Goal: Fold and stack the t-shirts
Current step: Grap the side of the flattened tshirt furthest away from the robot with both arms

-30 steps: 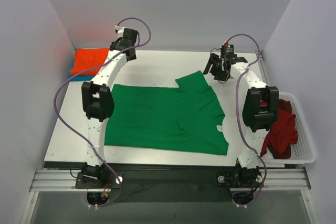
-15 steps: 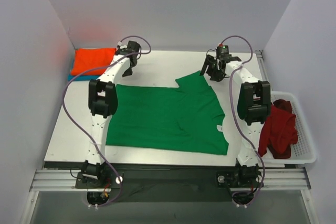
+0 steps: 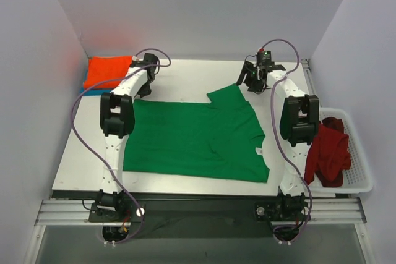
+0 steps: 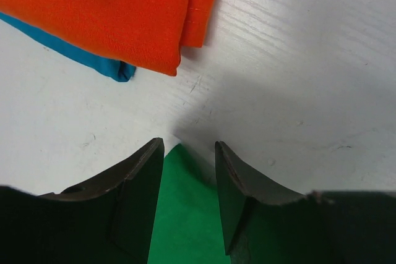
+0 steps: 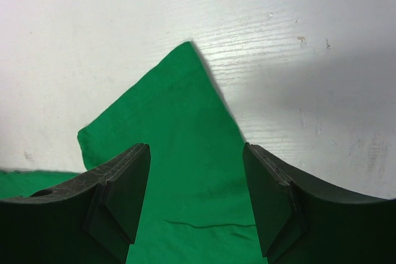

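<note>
Green t-shirt (image 3: pixel 198 137) corners inside left tool (image 4: pixel 189 146), narrow, and right tool (image 5: pixel 196 153), wide; teal tee (image 4: pixel 114 69) mostly under orange tee (image 4: pixel 105 4).

We look down on a white table (image 3: pixel 185 72) with a faintly grained, lightly scuffed top. Plain pale walls close it in on three sides: the back wall (image 3: pixel 204 10), the left wall (image 3: pixel 31 103) and the right wall (image 3: pixel 365 54). The left wall shows a reddish tint low near the far corner. The light is soft and even. A metal rail (image 3: pixel 198 206) runs along the table's near edge, above a dark grey floor (image 3: pixel 198 245). A white plastic basket (image 3: pixel 364 171) sits just beside the right edge.
</note>
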Controlling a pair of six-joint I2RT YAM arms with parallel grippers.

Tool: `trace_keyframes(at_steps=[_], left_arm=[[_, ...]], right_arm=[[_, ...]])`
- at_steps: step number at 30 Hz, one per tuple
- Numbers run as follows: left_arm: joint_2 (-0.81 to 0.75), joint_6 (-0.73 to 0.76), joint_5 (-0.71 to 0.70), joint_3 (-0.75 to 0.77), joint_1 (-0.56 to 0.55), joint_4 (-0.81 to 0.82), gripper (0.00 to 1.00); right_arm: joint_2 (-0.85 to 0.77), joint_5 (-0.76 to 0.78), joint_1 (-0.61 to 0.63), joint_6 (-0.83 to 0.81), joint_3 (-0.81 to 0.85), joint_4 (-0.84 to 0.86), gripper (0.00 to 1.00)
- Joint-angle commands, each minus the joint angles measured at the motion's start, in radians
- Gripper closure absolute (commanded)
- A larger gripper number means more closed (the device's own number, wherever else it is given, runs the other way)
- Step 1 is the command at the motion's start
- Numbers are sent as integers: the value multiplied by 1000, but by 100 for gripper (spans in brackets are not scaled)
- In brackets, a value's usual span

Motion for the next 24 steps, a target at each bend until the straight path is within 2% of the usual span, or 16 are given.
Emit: trace_keyframes(at_steps=[1, 7, 16, 24], left_arm=[[-39, -28, 32, -36, 2, 15, 50], [-64, -34, 44, -73, 7, 22, 51], [-130, -54, 101, -214, 18, 83, 52], [-128, -54, 128, -215, 37, 94, 65]], right_arm=[[25, -14, -10, -15, 35, -13, 38], [50, -14, -19, -21, 70, -21, 38], [144, 23, -19, -34, 191, -56, 38], [231, 28, -13, -11, 276, -90, 40]])
